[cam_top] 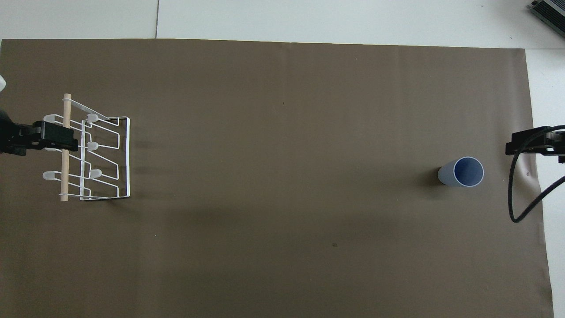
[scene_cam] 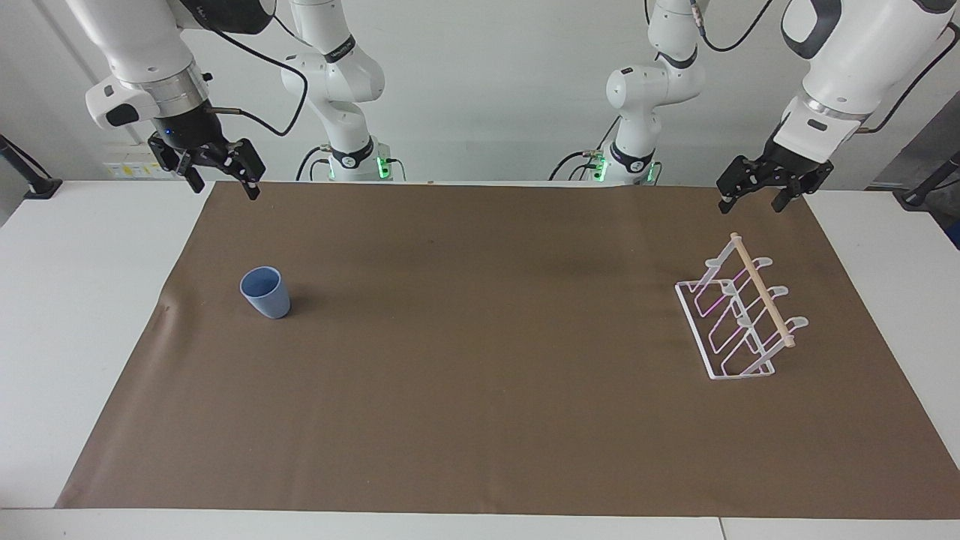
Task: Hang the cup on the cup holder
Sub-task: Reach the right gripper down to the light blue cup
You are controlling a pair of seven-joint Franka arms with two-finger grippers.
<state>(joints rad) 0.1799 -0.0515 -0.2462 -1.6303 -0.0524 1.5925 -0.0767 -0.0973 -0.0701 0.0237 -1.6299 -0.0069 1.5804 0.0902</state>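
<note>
The fingers of both grippers are spread and hold nothing. The right gripper (scene_cam: pixel 223 175) hangs at the upper left of the facing view, over the brown mat's (scene_cam: pixel 480 360) edge, well apart from the cup (scene_cam: pixel 265 292). The left gripper (scene_cam: pixel 772 191) hangs at the upper right, above and near the holder (scene_cam: pixel 739 319).

The cup stands upright, mouth up, at the left of the facing view; the holder sits at the right, its prongs slanting up to a wooden dowel (scene_cam: pixel 761 289).

Likely troubles:
- The cup is smooth, tapered and has no handle, so a pinch on its wall may slip or tip it.
- It must be turned mouth down; a poor tilt would miss the prong.
- The wire holder looks light and may slide or topple on the surface if pushed.
- Cup and holder lie well apart, so a handover may be needed, risking a drop.
</note>
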